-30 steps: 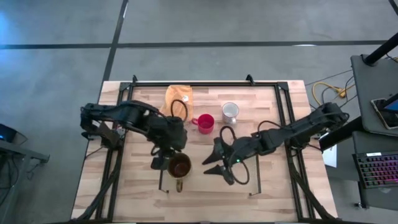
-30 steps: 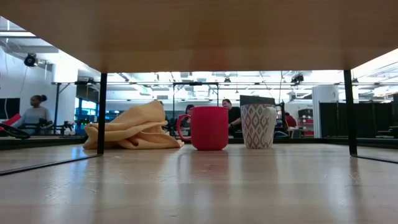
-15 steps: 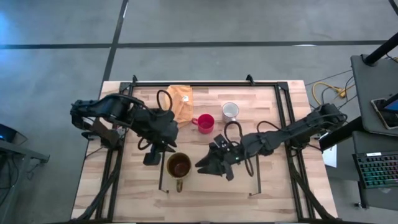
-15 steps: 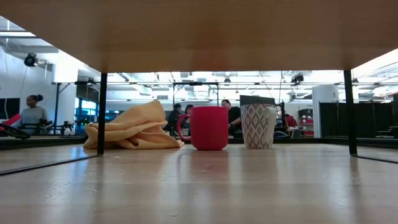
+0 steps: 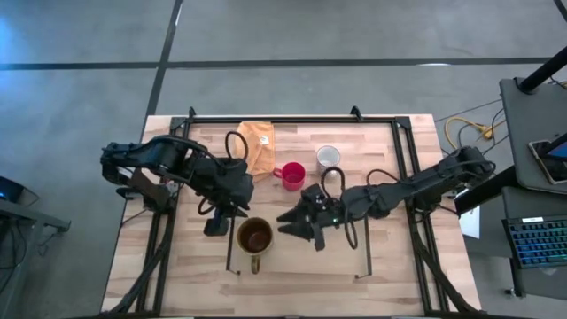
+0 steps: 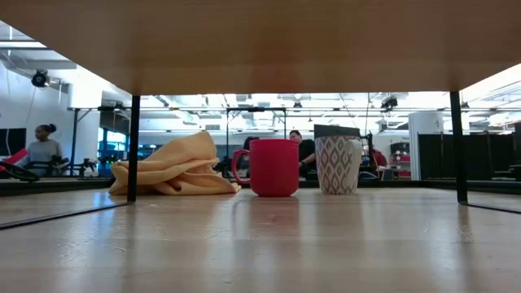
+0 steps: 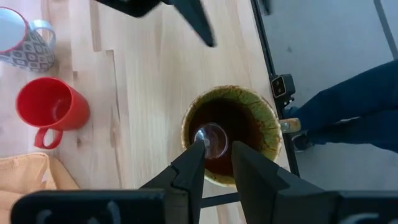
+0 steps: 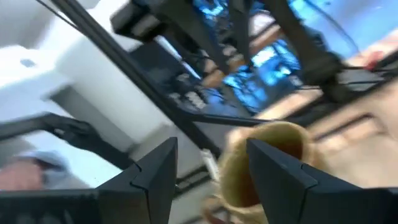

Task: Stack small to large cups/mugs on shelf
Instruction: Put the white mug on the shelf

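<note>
The olive-brown mug (image 5: 254,237) stands upright on its base on the light-wood shelf (image 5: 297,261), its handle toward the near edge. It also shows in the left wrist view (image 7: 249,118). My left gripper (image 5: 215,223) hovers just left of it, fingers a little apart (image 7: 217,146) and empty. My right gripper (image 5: 301,229) is open and empty to the mug's right, pointing at it. The red mug (image 5: 292,175) and the white patterned mug (image 5: 328,158) stand on the tabletop behind the shelf. Both show in the low view, red (image 6: 273,167) and white (image 6: 338,164).
A crumpled yellow cloth (image 5: 257,146) lies at the table's far side, left of the red mug (image 7: 53,107). The shelf's thin black rails (image 5: 229,257) stand at its short ends. People sit in the room beyond the table (image 6: 41,146).
My left gripper has barely moved and still hovers close to the olive-brown mug, which stands on the shelf. My right gripper has moved a little toward the table's left, closer to the olive-brown mug.
</note>
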Tool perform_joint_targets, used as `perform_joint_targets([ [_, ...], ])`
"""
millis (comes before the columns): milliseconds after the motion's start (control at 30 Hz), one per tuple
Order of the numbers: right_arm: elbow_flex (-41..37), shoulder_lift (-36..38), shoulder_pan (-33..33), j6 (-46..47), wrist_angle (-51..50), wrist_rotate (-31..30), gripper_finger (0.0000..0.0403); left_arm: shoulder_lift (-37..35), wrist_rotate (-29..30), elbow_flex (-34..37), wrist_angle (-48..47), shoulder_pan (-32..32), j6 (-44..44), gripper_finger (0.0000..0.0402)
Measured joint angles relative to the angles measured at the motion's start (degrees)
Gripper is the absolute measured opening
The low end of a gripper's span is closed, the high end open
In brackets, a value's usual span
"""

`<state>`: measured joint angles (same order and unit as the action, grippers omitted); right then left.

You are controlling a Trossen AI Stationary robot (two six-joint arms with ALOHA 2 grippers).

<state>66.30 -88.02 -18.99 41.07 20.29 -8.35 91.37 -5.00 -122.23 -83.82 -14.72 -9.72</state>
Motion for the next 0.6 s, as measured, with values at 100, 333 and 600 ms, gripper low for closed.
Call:
perform_joint_targets([
  [100,0.0,3.05,1.56,-3.01,-8.95,-4.2,0.0185,-0.85,3.91,0.0,0.02,0.08,-0.36,0.0068],
  [333,0.0,11.76,9.28,-2.17,-38.38,-12.88,0.0185,-1.33,5.33,0.0,1.25,0.71,-0.46,0.0068],
  [600,0.0,17.72,22.49,-1.08,-56.54,-10.73,0.0185,-1.09,5.12,0.0,0.85,5.48,2.83,0.0068],
])
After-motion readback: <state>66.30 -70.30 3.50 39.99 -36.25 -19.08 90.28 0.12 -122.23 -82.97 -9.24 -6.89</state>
